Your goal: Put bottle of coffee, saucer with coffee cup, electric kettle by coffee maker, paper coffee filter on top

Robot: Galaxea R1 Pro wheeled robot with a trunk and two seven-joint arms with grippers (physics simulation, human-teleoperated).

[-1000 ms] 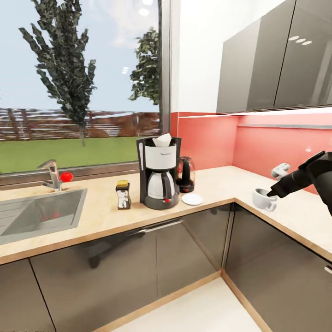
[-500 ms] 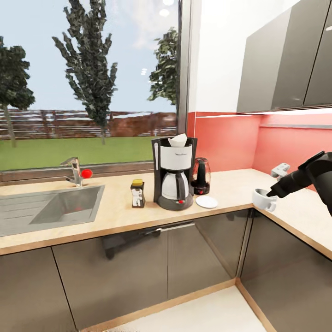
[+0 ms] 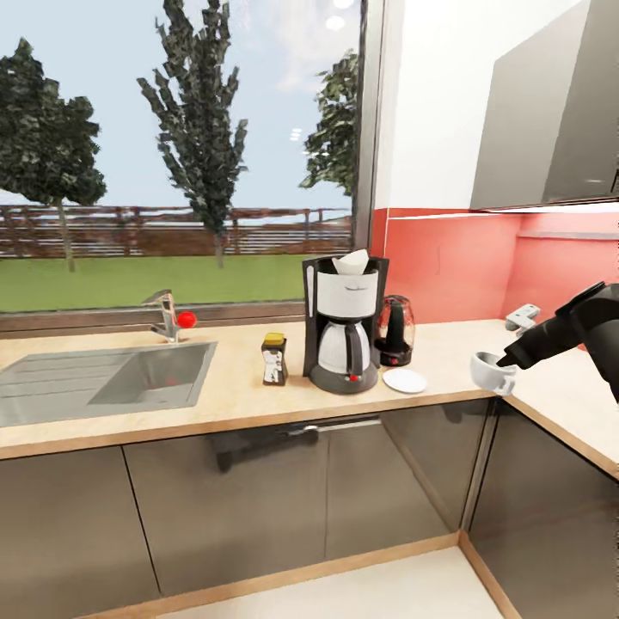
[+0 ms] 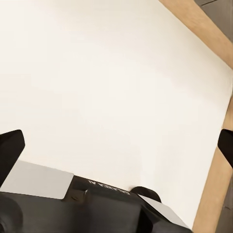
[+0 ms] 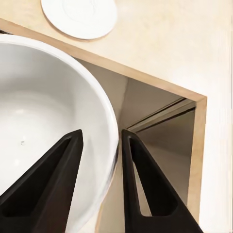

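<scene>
Head view showed the right gripper [image 3: 505, 364] at the right of the scene, clamped on the rim of the coffee cup [image 3: 488, 372], which was held in the air just off the front edge of the countertop [image 3: 232, 391], near the inner corner. Right wrist view confirmed the grasp: one black finger [image 5: 46, 187] lay inside the coffee cup [image 5: 43, 121] and the other outside, with the rim wall pinched between them. Farther along the same view, the saucer [image 5: 80, 17] lay flat and bare on the wood. On the countertop, the coffee maker [image 3: 346, 325] stood upright with the paper coffee filter [image 3: 352, 261] resting on its top. The bottle of coffee [image 3: 274, 359] stood just left of the machine, apart from it. The electric kettle [image 3: 395, 330] stood at the machine's right, slightly farther back, close beside it. The saucer [image 3: 404, 380] lay in front of the kettle, near the counter's front edge and left of the held cup. A sink [image 3: 103, 378] with a faucet [image 3: 166, 313] occupied the left part of the worktop. Left wrist view showed the left gripper [image 4: 116, 145] over pale floor, its two fingertips set wide apart with nothing between them.
</scene>
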